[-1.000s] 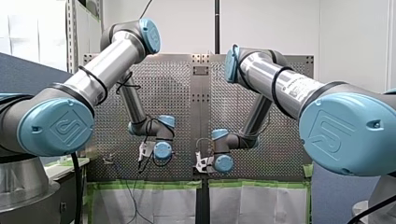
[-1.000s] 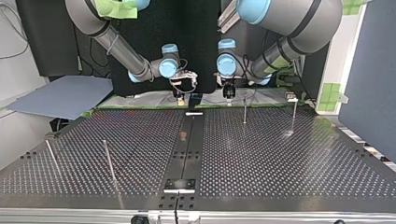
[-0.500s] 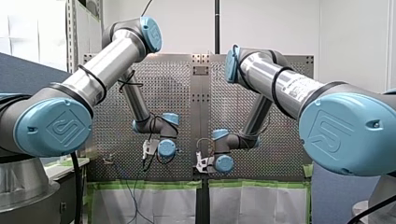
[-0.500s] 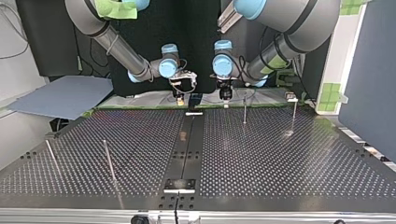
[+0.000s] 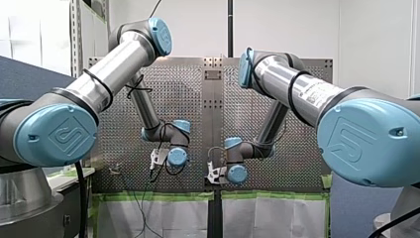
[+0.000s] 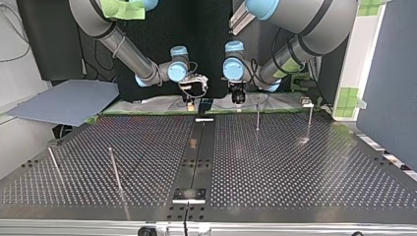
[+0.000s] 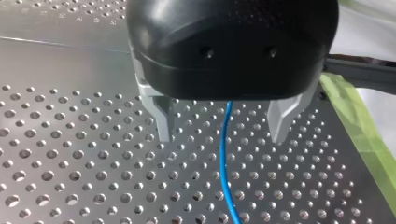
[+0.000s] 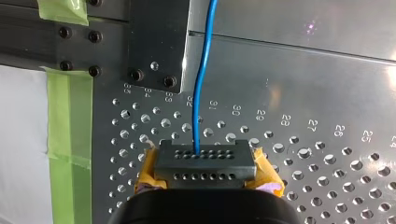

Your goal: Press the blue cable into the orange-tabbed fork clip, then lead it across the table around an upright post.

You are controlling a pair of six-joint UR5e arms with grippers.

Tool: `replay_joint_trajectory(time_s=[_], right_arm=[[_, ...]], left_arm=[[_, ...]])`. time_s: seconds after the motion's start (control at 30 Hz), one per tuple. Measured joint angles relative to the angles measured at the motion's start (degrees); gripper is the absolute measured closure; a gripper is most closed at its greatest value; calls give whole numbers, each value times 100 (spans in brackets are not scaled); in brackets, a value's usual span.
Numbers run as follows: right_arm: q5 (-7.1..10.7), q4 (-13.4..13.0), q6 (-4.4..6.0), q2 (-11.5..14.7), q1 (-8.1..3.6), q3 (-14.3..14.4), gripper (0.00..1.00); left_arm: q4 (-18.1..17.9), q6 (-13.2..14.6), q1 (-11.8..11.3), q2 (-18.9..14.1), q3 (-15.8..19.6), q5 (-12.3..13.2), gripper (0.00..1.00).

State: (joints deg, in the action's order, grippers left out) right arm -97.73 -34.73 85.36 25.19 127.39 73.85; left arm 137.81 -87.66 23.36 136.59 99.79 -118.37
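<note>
The blue cable lies on the perforated table and runs between the fingers of my left gripper. That gripper is black with metal fingers and stands open, low over the table, not touching the cable. At the table's edge, my right gripper, with yellow pads, is shut on a dark block with rows of holes, from which the blue cable leads straight ahead. In the top view both grippers hang side by side at the far edge, my right gripper on the left and my left gripper on the right. I cannot make out an orange-tabbed clip.
Two upright posts stand at the top view's right, close to my left gripper. Two more posts lean at the near left. A dark centre rail splits the table. Green tape lines the edge.
My left gripper has shifted sideways toward my right gripper, leftward in the top view, most of it in the first half second. My right arm has not moved.
</note>
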Motion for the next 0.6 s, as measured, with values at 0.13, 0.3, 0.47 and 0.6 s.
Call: replay_joint_trajectory(time_s=[0.13,0.3,0.47,0.6], right_arm=[[-1,0,0,-1,6,-1,100],[5,0,0,-1,11,0,100],[12,1,0,-1,11,-2,100],[21,6,0,0,10,-1,100]], left_arm=[[2,7,2,0,-3,-5,0],[8,12,4,2,-4,-20,0],[39,59,12,1,-5,-26,9],[114,234,18,-4,-12,-13,47]])
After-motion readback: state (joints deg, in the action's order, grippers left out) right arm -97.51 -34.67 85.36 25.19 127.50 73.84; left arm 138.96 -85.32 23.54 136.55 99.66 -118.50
